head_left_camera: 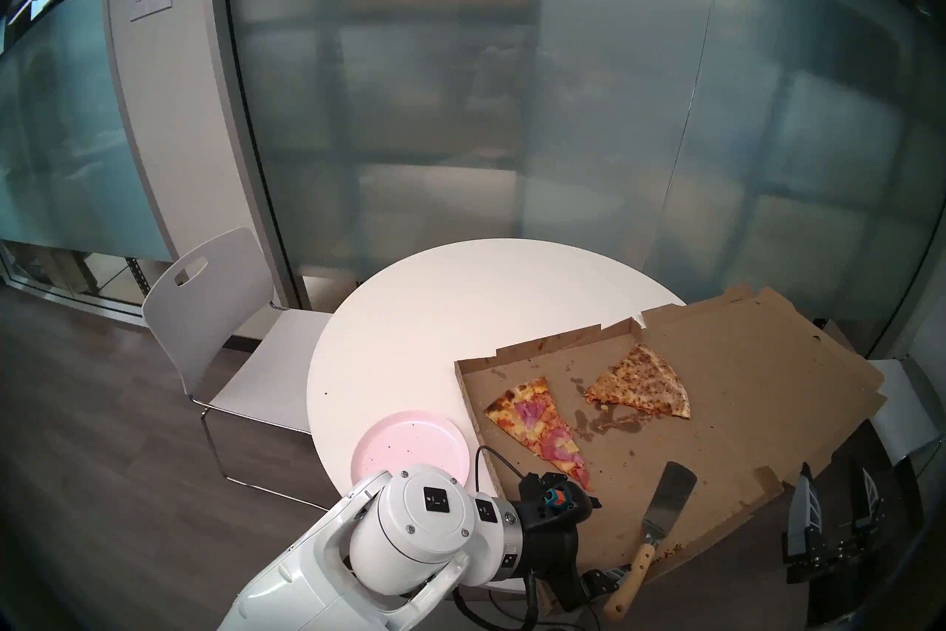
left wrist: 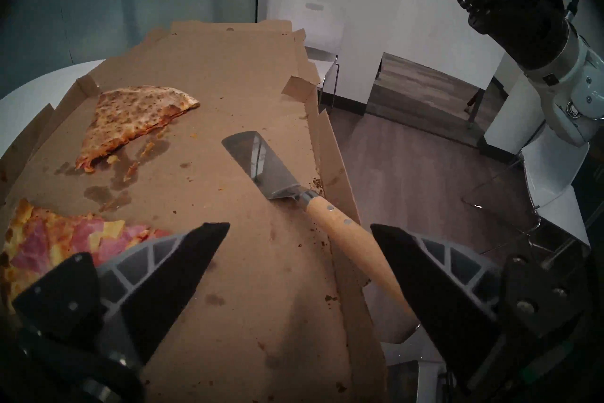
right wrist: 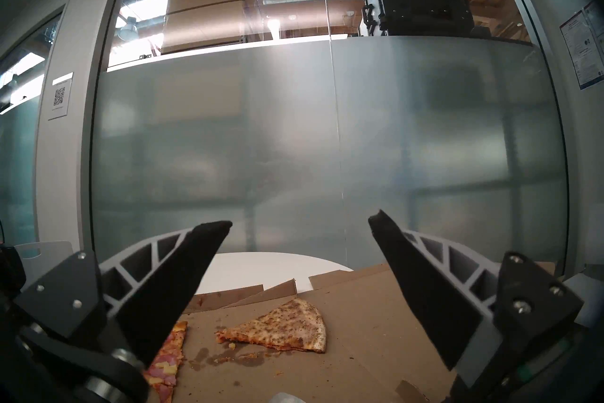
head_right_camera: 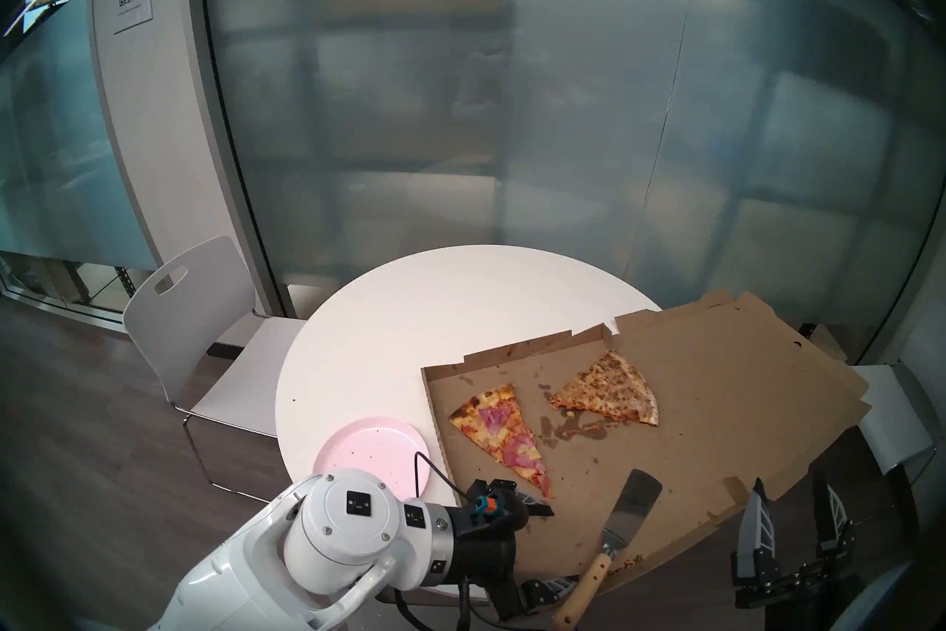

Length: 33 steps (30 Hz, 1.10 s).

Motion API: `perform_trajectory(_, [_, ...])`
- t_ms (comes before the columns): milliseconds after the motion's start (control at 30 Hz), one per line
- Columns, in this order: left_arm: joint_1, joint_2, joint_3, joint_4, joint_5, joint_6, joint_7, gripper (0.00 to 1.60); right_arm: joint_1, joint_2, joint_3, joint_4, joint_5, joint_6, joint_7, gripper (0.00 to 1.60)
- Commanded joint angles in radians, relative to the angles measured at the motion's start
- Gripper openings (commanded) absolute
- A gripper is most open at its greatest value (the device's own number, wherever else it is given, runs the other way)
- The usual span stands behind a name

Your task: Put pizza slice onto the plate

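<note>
Hovering with its jaws spread and empty at the lower centre of the head view, the left pincer (head_left_camera: pixel 596 540) is lining up on the wooden-handled metal spatula (head_left_camera: pixel 652 520), likely for scooping the long ham-and-pineapple pizza slice (head_left_camera: pixel 540 430) lying in the open brown cardboard box (head_left_camera: pixel 716 435) toward the round pale pink plate (head_left_camera: pixel 409 445) just left on the white table (head_left_camera: pixel 435 307), while the right pincer (head_left_camera: pixel 834 502) is waiting open and empty at lower right.

Both head views look steeply down from above the table's (head_left_camera: pixel 409 307) near edge toward the glass wall. The left wrist view skims low across the pizza box (left wrist: pixel 228 81); the right wrist view faces the glass wall, sharing that box's speckled slice (right wrist: pixel 281 327).
</note>
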Motion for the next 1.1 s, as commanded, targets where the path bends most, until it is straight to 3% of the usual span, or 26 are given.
perform_trajectory(0, [-0.111, -0.011, 0.059, 0.006, -0.053, 0.06, 0.038, 1.6, 0.001, 0.0, 0.004, -0.012, 0.018, -0.01, 0.007, 1.6])
perform_trajectory(200, [-0.19, 0.004, 0.14, 0.019, -0.128, 0.14, 0.099, 1.6, 0.0, -0.002, 0.007, -0.009, 0.029, -0.012, 0.015, 1.6])
perform_trajectory(467, [-0.259, 0.023, 0.219, 0.031, -0.232, 0.198, 0.194, 1.6, 0.001, -0.005, 0.013, -0.009, 0.041, -0.015, 0.024, 1.6])
perform_trajectory(500, [-0.272, 0.036, 0.236, 0.025, -0.256, 0.203, 0.22, 1.52, 0.001, -0.006, 0.015, -0.009, 0.044, -0.015, 0.025, 1.6])
perform_trajectory(1067, [-0.323, 0.085, 0.307, 0.038, -0.471, 0.21, 0.398, 1.53, 0.003, -0.014, 0.02, -0.002, 0.054, -0.013, 0.039, 1.6])
